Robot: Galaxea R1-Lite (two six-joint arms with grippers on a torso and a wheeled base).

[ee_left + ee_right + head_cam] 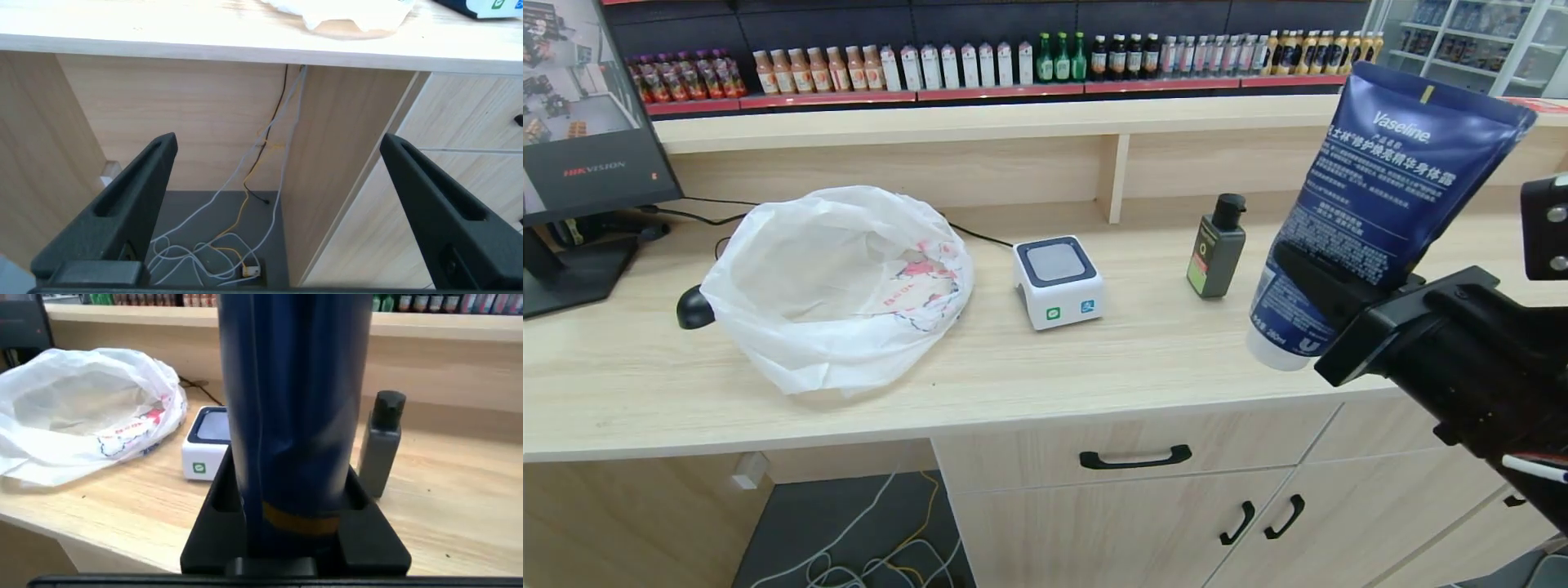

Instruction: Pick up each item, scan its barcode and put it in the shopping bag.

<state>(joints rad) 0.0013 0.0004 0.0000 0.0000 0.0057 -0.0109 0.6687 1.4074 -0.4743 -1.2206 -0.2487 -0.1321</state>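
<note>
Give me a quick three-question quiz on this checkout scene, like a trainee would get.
1. Which gripper holds the blue tube?
2. True or false: the pump bottle lies inside the shopping bag.
3. What sits on the counter between the shopping bag and the pump bottle? A) a kettle B) a scanner C) a book
Key: 1. The right gripper, shut on the blue tube. 2. False; it stands upright on the counter. 3. B.
</note>
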